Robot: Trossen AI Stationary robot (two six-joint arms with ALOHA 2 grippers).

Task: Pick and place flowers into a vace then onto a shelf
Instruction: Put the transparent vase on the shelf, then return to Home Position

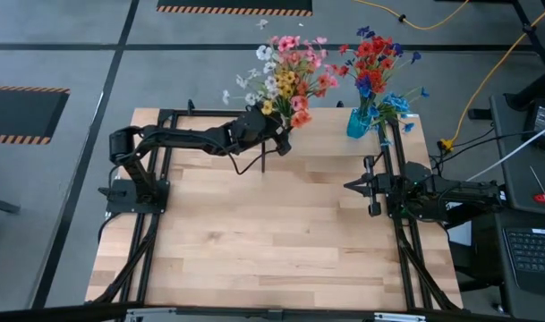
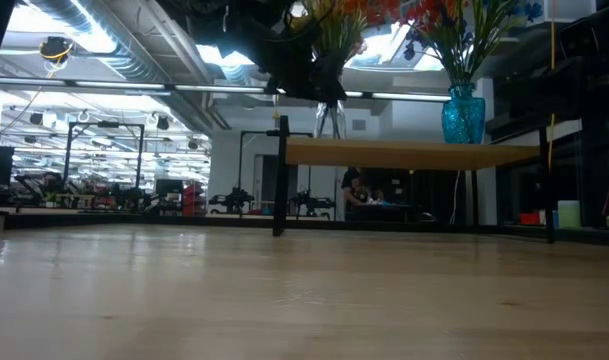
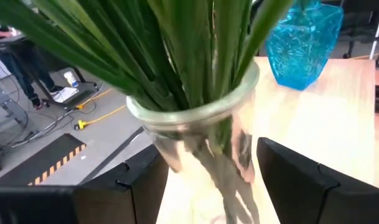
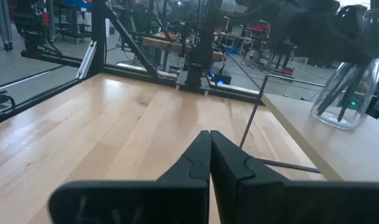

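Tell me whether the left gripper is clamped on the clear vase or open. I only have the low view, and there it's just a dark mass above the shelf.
Observer: Open. In the left wrist view, the left gripper has a finger on each side of the clear vase, with a visible gap on at least one side.
Operator: Is the vase properly on the shelf?
Observer: Yes. The right wrist view shows its base resting on the shelf, set in from the edge.
Operator: And the right arm?
Observer: From above, the right gripper is shut and empty over the table, apart from the blue vase.
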